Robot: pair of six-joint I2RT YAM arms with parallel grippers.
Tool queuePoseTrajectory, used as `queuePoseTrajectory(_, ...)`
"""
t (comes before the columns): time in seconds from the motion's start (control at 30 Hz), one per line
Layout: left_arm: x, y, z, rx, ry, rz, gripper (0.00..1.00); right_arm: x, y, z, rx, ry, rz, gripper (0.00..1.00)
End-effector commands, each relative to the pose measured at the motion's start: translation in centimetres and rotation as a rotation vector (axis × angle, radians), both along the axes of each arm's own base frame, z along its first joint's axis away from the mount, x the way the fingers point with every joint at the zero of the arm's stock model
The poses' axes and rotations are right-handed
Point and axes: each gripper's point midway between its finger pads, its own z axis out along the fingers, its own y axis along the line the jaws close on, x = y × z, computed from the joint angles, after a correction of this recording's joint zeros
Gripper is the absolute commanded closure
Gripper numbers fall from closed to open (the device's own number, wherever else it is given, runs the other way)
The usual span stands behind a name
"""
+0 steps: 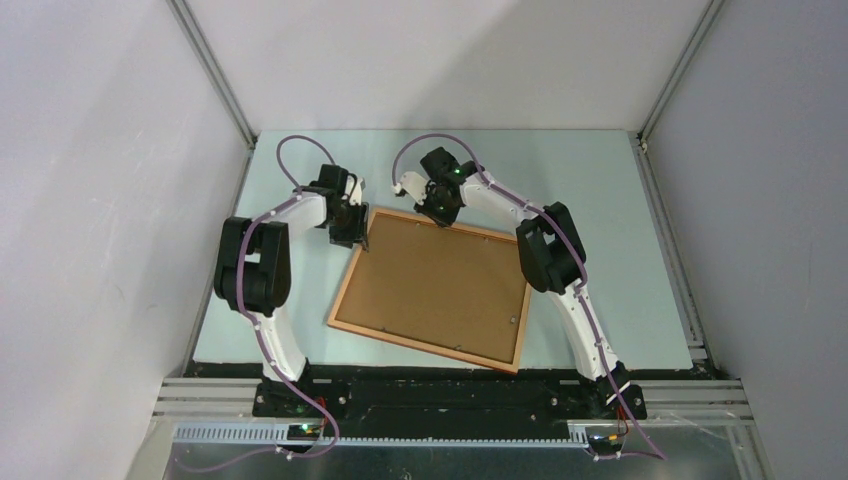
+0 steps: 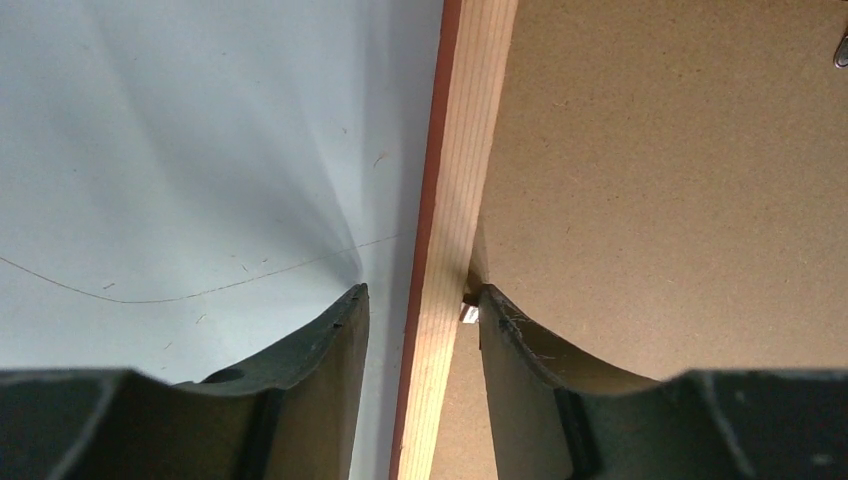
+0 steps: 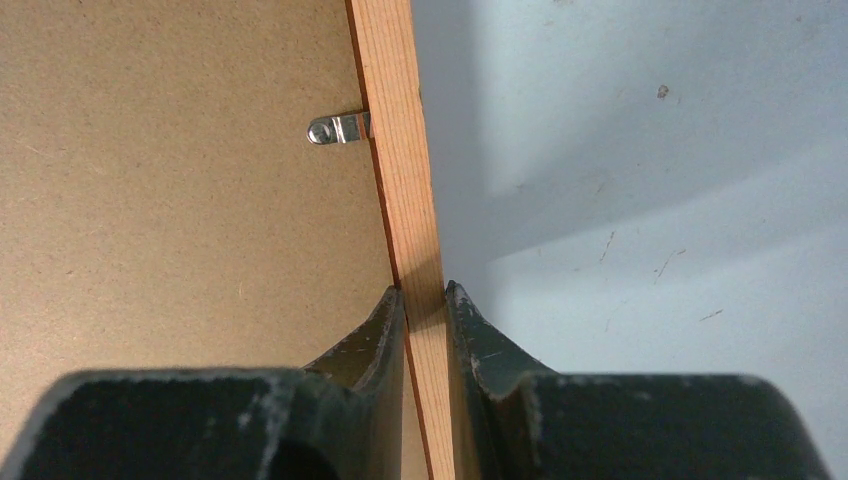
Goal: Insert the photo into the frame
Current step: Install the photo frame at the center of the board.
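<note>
Right claw (image 3: 424,298) pinched on the far rail of the frame (image 3: 398,150), left claw (image 2: 422,292) gaping astride its side rail, frame back-up on the tabletop (image 1: 600,200) (photo unseen): I'd close left before lifting.

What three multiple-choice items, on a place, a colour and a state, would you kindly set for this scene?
1. The right gripper meets the frame at: A its far rail; B its near rail; C nowhere.
2. The backing board is: A brown; B white; C blue.
3. The left gripper is: A shut on the rail; B open astride the rail; C away from the frame.
A: the top view shows it at the far edge. A: every view shows brown. B: a gap shows beside the rail.
</note>
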Motion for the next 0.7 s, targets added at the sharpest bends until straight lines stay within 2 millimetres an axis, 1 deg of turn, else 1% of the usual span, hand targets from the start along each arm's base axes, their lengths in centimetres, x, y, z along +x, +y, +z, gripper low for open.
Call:
queuePoseTrajectory(0.0,-0.39,0.44,1.01,0.001,-0.016,0.008,0.52,-0.97,1.05,-0.30,0.004,0.008,0.015,0.80)
queuePoseTrajectory(0.07,-0.43,0.36,1.03,-0.001,-0.016,0.003,0.56,-0.97,1.03,-0.32,0.003,0.007,0.014,0.80)
queuePoseTrajectory(0.13,-0.44,0.36,1.08,-0.002,-0.017,0.003,0.57,-0.92,1.04,-0.22,0.005,0.005,0.014,0.80)
queuePoseTrajectory(0.43,-0.43,0.43,1.53,-0.001,-0.030,0.001,0.57,-0.80,0.96,-0.22,0.003,0.001,0.012,0.80)
queuePoseTrajectory(0.53,-0.34,0.48,1.63,-0.001,-0.033,0.004,0.53,-0.76,0.93,-0.17,0.003,0.000,0.011,0.80)
queuePoseTrajectory(0.67,-0.21,0.58,1.84,0.002,-0.040,0.007,0.45,-0.72,0.86,-0.22,0.000,-0.001,0.009,0.80)
